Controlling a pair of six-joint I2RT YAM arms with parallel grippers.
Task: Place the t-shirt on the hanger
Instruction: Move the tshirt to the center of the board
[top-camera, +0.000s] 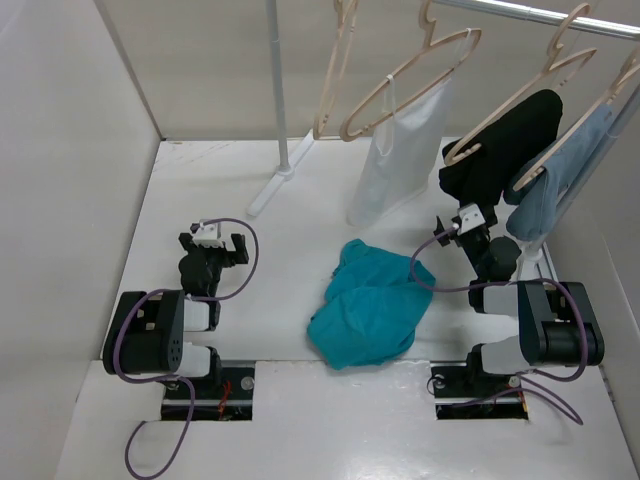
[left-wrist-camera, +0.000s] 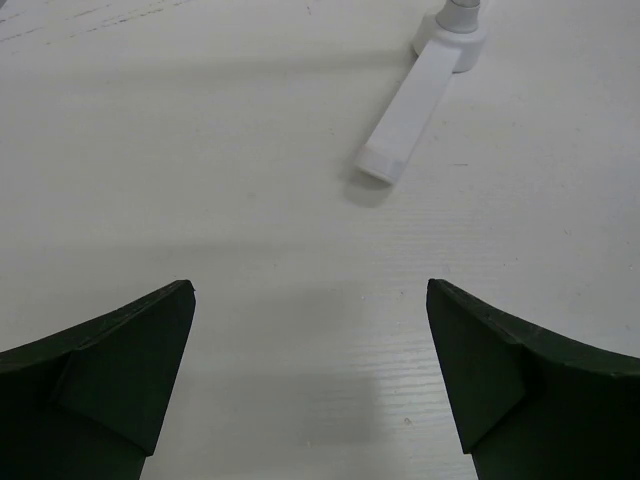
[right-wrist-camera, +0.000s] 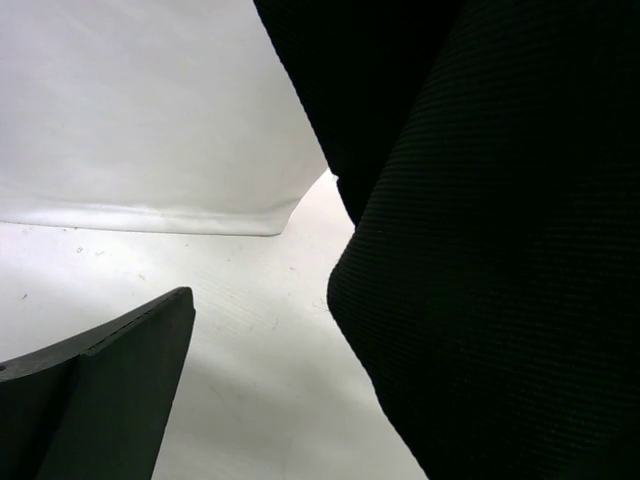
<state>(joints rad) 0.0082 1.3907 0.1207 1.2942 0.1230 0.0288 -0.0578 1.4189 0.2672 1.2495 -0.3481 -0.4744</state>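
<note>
The teal t-shirt (top-camera: 368, 308) lies crumpled on the white table between the two arms. The empty beige wooden hanger (top-camera: 331, 88) hangs at the back, seen almost edge-on, left of the hanger with the white top. My left gripper (top-camera: 213, 240) is open and empty, low over bare table (left-wrist-camera: 310, 285), left of the t-shirt. My right gripper (top-camera: 462, 222) is right of the t-shirt, close under the hanging black garment. In the right wrist view (right-wrist-camera: 310, 290) one finger (right-wrist-camera: 120, 390) shows; the black cloth hides the other. The jaws stand wide apart and hold nothing.
A white sleeveless top (top-camera: 400, 160), a black garment (top-camera: 500, 150) (right-wrist-camera: 500, 240) and a pale blue garment (top-camera: 555, 175) hang on like hangers at the back right. The rack's pole (top-camera: 278, 80) and white foot (top-camera: 268, 192) (left-wrist-camera: 408, 125) stand at back centre. White walls enclose the table.
</note>
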